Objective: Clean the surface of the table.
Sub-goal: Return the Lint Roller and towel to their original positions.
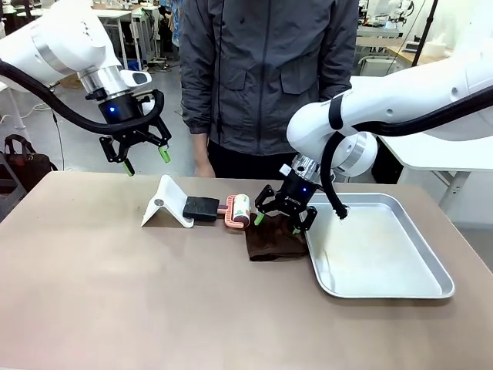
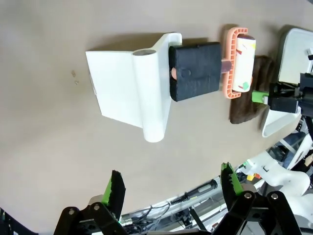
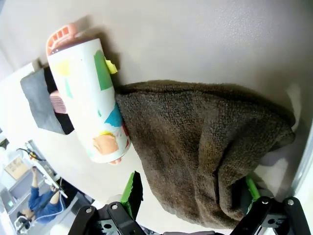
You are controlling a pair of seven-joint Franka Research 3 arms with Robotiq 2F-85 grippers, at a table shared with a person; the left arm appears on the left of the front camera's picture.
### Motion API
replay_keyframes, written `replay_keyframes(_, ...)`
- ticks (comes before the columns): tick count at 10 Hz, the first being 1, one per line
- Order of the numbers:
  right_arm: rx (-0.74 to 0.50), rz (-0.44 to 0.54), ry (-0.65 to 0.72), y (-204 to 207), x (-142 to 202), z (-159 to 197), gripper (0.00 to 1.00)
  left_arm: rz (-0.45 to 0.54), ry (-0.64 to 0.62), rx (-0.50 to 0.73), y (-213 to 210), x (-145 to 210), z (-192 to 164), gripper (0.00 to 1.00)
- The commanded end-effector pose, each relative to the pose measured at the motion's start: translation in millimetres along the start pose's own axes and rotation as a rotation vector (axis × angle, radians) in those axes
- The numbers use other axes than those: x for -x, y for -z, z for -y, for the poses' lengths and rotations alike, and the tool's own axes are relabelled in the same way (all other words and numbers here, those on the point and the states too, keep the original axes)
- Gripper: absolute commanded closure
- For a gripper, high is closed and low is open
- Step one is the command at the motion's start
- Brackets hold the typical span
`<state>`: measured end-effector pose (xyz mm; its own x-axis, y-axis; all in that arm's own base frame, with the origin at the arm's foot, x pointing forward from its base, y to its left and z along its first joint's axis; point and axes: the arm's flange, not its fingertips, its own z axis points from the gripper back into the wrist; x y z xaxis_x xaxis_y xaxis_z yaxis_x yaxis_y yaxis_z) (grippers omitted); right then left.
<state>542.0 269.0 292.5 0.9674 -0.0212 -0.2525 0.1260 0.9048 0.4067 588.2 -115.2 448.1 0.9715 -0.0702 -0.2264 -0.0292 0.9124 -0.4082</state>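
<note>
The near counter (image 1: 192,308) lies bare. Across its middle stand a white stand (image 1: 166,204), black block (image 1: 201,208), roller (image 1: 238,210), brown cloth (image 1: 275,243) and tray (image 1: 377,250), nearly touching.

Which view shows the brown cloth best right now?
The right wrist view: the brown cloth lies large between the open jaws, weave visible. The front view shows it small, partly behind the right gripper. The left wrist view shows a far sliver.
</note>
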Motion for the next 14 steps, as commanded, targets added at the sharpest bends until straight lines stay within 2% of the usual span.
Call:
replay_keyframes(1,-0.043,-0.023,-0.073,-9,6,2,0.0,0.015,0.033,0.045,4,18,-8,0.0)
replay_keyframes(3,-0.012,-0.025,-0.137,-37,23,-10,0.0,0.025,0.066,0.098,0,39,-14,0.0)
replay_keyframes(5,0.075,0.015,-0.176,-86,50,-26,0.0,0.074,0.147,0.204,-14,85,-28,0.0)
replay_keyframes(7,0.013,0.039,-0.189,-124,76,-22,0.0,0.093,0.264,0.38,-32,136,-62,0.0)
replay_keyframes(8,-0.075,0.035,-0.188,-137,89,-8,0.0,0.093,0.304,0.5,-38,156,-88,0.0)
replay_keyframes(9,-0.222,0.021,-0.194,-151,106,20,0.0,0.09,0.338,0.664,-39,174,-122,0.0)
replay_keyframes(11,-0.482,0.048,-0.201,-156,131,81,0.0,0.201,0.34,0.912,-26,193,-183,0.0)
replay_keyframes(13,-0.681,0.148,-0.202,-154,149,149,0.0,0.302,0.295,1.088,-10,195,-233,0.0)
replay_keyframes(14,-0.764,0.237,-0.187,-156,158,185,0.0,0.351,0.257,1.133,-1,183,-247,0.0)
